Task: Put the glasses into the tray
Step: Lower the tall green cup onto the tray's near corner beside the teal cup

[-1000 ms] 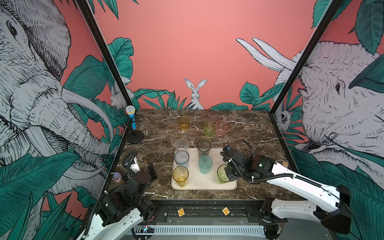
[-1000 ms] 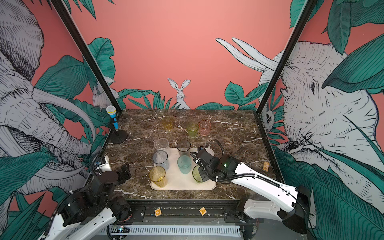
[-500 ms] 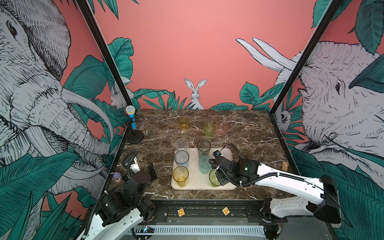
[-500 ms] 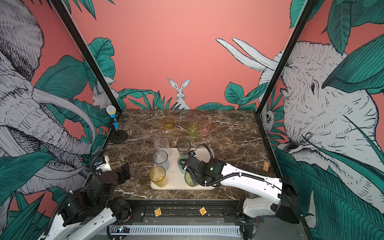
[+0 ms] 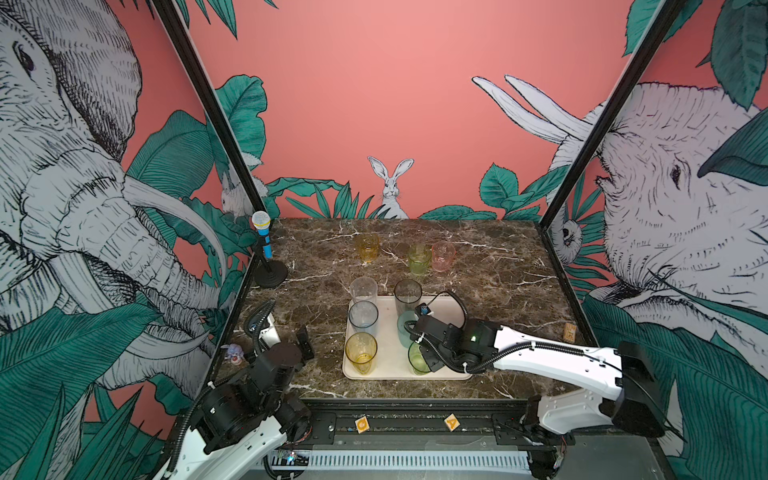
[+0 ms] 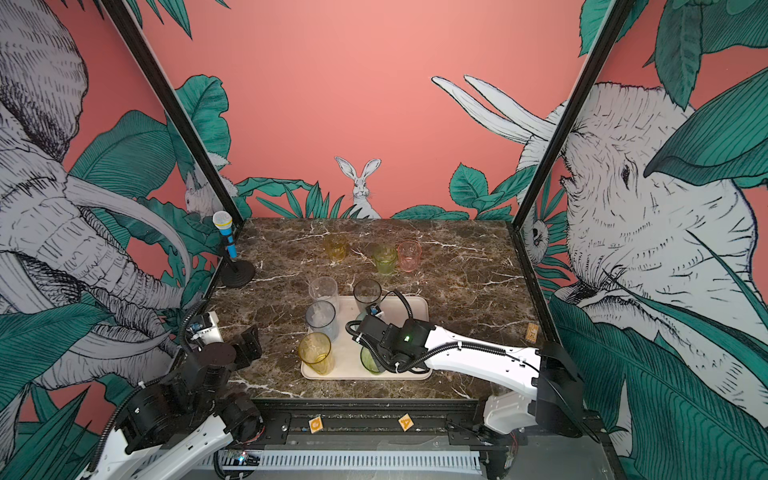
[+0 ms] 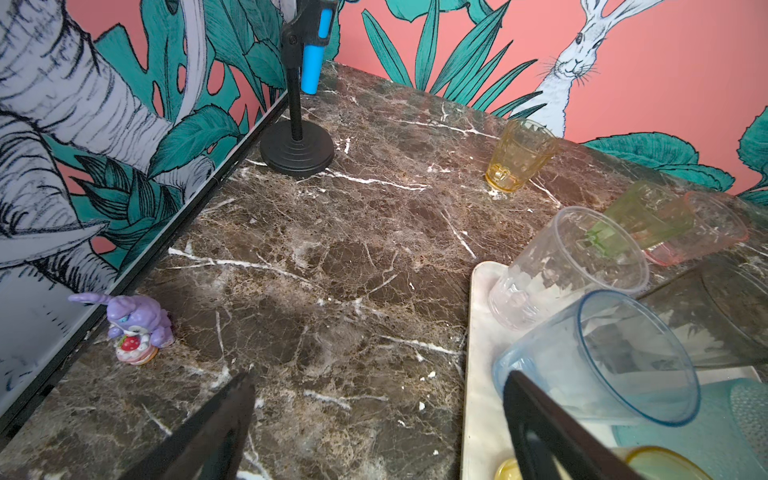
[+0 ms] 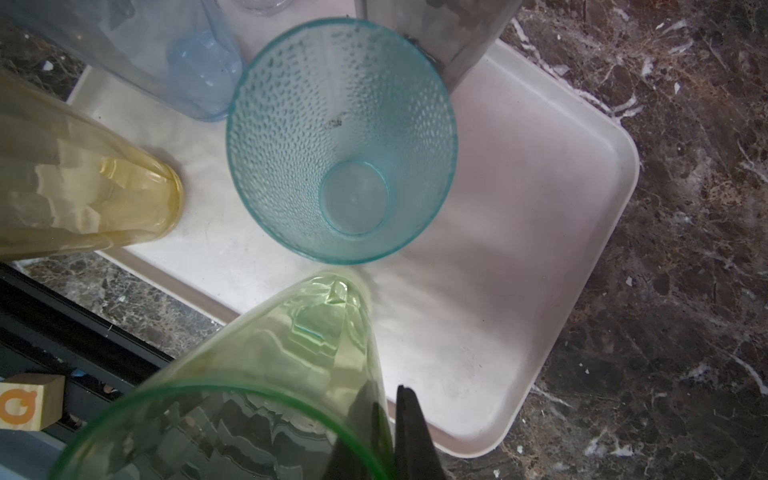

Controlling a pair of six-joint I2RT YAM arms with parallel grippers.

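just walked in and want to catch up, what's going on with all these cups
The right arm has its jaws pinched on the rim of the tall green glass, holding it at the near side of the tray, beside the teal glass. The clear glass, blue-grey glass, yellow glass and smoky grey glass stand in it too. The left arm holds nothing, jaws open. The short amber glass, short green glass and pink glass wait on the marble table.

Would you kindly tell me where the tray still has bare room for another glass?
Bare: the tray strip between the teal glass, smoky glass and right rim, under the right arm. Crowded: the tray's left and middle columns.
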